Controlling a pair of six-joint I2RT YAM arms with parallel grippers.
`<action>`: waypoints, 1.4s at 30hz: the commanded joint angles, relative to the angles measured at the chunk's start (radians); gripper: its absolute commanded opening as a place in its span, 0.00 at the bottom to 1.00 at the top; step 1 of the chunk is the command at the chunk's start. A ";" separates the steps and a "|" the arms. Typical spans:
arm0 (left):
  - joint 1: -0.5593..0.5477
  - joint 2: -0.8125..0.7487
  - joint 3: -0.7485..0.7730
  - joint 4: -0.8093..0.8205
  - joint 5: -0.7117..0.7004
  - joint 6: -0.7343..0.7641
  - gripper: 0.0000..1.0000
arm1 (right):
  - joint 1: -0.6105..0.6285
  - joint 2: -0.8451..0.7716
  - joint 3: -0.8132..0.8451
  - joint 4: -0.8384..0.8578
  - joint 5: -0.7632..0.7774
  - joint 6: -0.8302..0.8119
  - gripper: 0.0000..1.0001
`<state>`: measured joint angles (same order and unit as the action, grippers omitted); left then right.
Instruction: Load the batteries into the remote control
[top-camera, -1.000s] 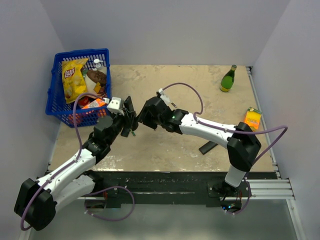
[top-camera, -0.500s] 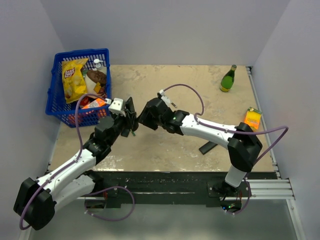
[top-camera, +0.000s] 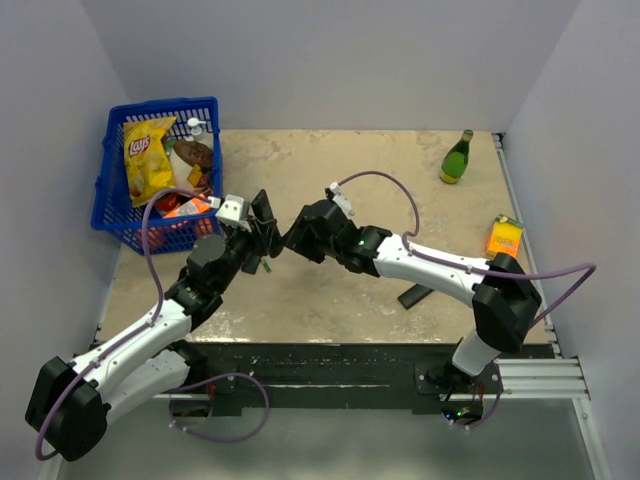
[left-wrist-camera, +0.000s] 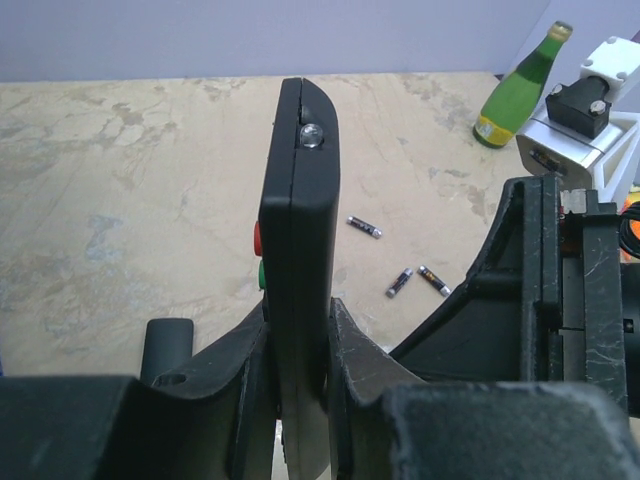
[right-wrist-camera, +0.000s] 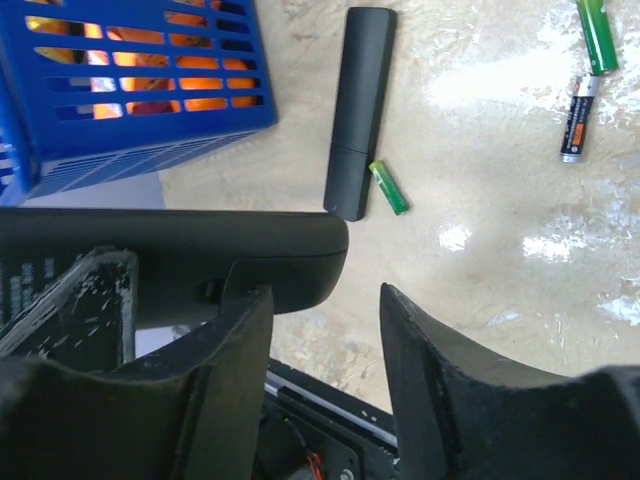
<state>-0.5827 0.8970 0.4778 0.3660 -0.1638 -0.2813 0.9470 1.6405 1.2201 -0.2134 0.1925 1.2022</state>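
The right arm (top-camera: 440, 268) has swung its elbow outward toward the right, and the right gripper (top-camera: 290, 240) has shifted slightly rightward.

Pale lavender-grey walls (top-camera: 330, 60) box in the desk (top-camera: 380, 160) on three sides. Desk's beige and marbled, lighting's pretty even, bit of glare.

The only wording that can be read is the Lay's logo on the yellow chip bag (top-camera: 147, 158) in the blue basket (top-camera: 160, 105). Print on the orange carton (top-camera: 505, 238), the green bottle (top-camera: 457, 158) and the batteries (left-wrist-camera: 400, 282) is too small to make out.
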 joint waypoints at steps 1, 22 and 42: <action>-0.006 -0.015 0.042 0.116 0.023 -0.033 0.00 | -0.002 -0.079 -0.016 0.094 0.030 -0.001 0.53; -0.008 -0.021 0.042 0.122 0.044 -0.045 0.00 | -0.001 -0.077 -0.044 0.095 0.033 0.031 0.54; -0.008 -0.015 0.039 0.131 0.079 -0.056 0.00 | -0.004 -0.093 -0.057 0.144 0.071 0.046 0.52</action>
<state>-0.5831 0.8932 0.4805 0.4026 -0.1333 -0.3138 0.9443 1.5810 1.1690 -0.1150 0.2047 1.2308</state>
